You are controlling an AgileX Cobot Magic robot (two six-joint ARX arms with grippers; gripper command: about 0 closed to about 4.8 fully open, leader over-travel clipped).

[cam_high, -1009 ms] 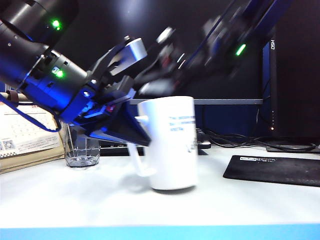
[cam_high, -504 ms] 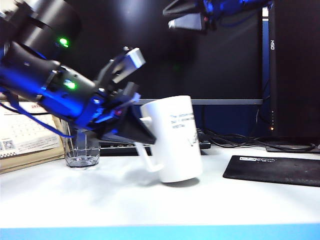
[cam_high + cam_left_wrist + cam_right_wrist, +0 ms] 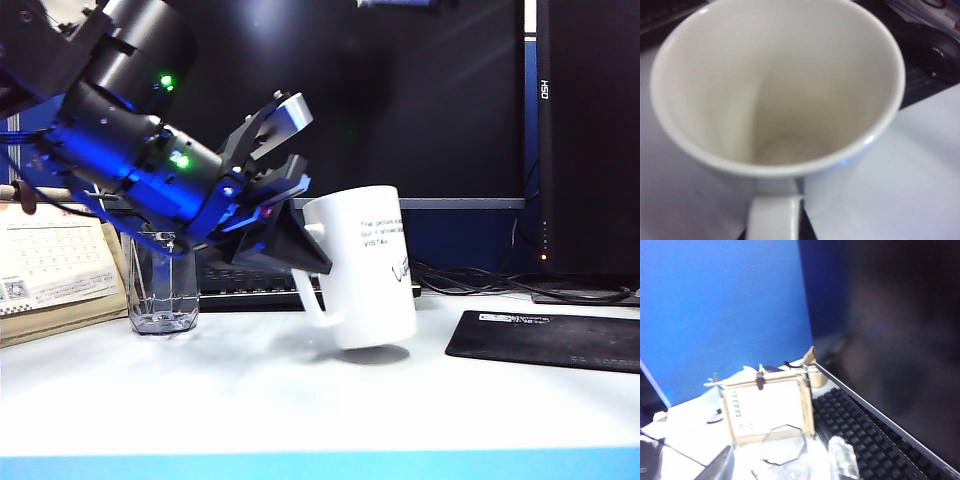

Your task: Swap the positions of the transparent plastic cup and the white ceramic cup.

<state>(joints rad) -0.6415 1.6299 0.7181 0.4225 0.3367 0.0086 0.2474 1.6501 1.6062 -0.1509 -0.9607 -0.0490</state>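
Two cups matter here. In the exterior view the left gripper (image 3: pixel 290 235) clamps the handle of the white ceramic cup (image 3: pixel 365 265), which hangs tilted just above the table (image 3: pixel 300 400) near its middle; the transparent plastic cup (image 3: pixel 160 290) stands toward the table's left edge. Level the mug before setting it down.

The left wrist view looks into the mug (image 3: pixel 775 85), handle gripped.

In the right wrist view the right gripper (image 3: pixel 785 465) hovers half open above the clear cup (image 3: pixel 782 450); it should descend centred.
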